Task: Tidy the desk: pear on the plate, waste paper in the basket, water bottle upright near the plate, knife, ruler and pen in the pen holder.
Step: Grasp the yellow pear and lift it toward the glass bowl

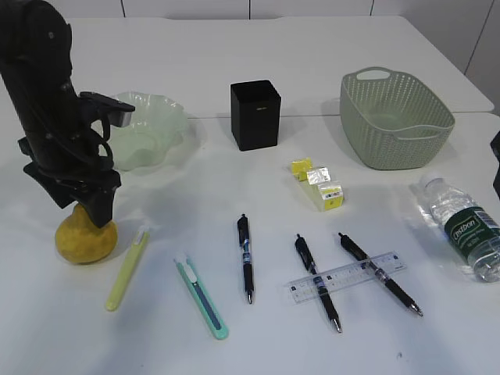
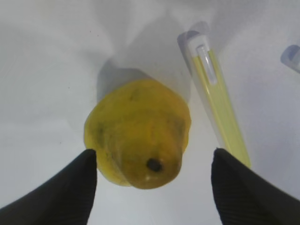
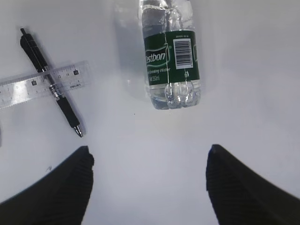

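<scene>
While the left gripper [image 2: 152, 187] hung directly over the pear [image 1: 85, 238], its jaws stood wide apart with one finger on either side of the fruit and nothing clamped; the pear sat on the desk [image 1: 234, 344], stem end up between the fingertips. Just right of that gripper lay one yellow-green knife [image 1: 126, 269], and farther right one teal knife [image 1: 201, 297]. Three black pens [image 1: 246, 258] were counted beyond those, the two rightmost crossed by one clear ruler [image 1: 346, 276]. One plate [image 1: 148, 129] sat behind the left gripper, one pen holder [image 1: 255, 114] to its far right. Three waste paper [image 1: 318, 184] scraps lay near the one basket [image 1: 394, 117]. The right gripper [image 3: 147, 187] was likewise wide open and empty, hovering over bare desk; one water bottle [image 3: 171, 54] lay on its side just ahead of it.
</scene>
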`<state>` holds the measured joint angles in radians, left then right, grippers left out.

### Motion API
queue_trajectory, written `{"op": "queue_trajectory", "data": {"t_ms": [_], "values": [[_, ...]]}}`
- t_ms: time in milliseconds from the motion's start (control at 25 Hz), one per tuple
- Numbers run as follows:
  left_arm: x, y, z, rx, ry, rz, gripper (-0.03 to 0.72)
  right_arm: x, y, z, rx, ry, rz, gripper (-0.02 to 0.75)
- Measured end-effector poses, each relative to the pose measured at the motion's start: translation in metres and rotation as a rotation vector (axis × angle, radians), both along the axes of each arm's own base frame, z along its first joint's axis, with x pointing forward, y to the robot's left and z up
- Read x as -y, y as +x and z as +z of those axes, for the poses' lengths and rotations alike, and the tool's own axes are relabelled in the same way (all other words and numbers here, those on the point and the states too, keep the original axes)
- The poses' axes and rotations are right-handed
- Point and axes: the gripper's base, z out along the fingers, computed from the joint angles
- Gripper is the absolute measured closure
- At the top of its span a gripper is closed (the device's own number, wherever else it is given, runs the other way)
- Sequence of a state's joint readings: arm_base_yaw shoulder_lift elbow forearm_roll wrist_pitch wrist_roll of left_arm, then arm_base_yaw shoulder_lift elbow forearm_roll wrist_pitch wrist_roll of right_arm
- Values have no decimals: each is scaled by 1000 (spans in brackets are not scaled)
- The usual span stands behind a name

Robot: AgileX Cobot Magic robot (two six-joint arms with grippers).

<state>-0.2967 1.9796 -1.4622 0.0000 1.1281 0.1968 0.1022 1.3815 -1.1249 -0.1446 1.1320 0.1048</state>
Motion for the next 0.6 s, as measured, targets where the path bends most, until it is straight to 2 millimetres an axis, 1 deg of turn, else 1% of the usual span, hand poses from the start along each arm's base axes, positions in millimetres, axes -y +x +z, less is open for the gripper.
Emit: {"op": "queue_trajectory", "data": {"t_ms": [440, 600], "values": [[0, 1, -1, 5, -1, 0, 151, 0, 0, 0, 4, 1, 1, 181], [1, 2, -6, -12, 4, 0, 151, 0, 1, 0, 6, 1, 1, 181]]}}
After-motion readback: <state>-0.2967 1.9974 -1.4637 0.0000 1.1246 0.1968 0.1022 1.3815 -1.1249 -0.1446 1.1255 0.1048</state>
